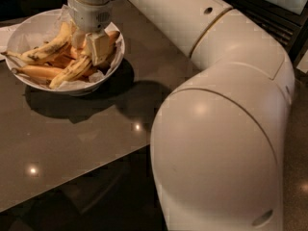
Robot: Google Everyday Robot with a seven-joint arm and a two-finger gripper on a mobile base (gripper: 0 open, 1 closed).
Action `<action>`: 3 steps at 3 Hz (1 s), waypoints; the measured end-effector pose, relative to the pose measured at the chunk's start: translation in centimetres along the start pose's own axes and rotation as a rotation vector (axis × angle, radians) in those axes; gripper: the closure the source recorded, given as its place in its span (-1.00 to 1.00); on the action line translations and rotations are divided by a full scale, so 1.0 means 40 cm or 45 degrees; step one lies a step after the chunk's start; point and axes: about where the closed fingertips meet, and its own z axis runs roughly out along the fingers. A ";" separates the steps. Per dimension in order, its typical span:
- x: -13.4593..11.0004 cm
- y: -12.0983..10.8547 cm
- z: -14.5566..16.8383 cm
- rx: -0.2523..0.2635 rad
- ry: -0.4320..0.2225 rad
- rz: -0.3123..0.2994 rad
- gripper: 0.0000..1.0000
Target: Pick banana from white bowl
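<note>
1. One bulky cream arm (221, 143) fills the near right, reaching over the dark table (72, 143)
2. Far left on the table sits the white bowl (72, 87), with the banana (43, 51) lying across its left half among other bananas (72, 71)
3. Lowered into the bowl's right half is the gripper (88, 44); it stands partly open

Nothing to read here, operator: no lettering, label, brand, number or sign shows on the arm (192, 23), the bowl (33, 28) or the table (72, 129). My hand (89, 49) is down inside the bowl at the top left, and its casing is plain too, with no readable marking.
</note>
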 end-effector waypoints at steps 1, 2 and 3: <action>0.000 0.000 -0.004 0.001 -0.001 0.002 0.64; 0.000 0.000 -0.005 0.001 -0.001 0.003 1.00; -0.001 -0.014 -0.002 0.030 -0.003 0.003 1.00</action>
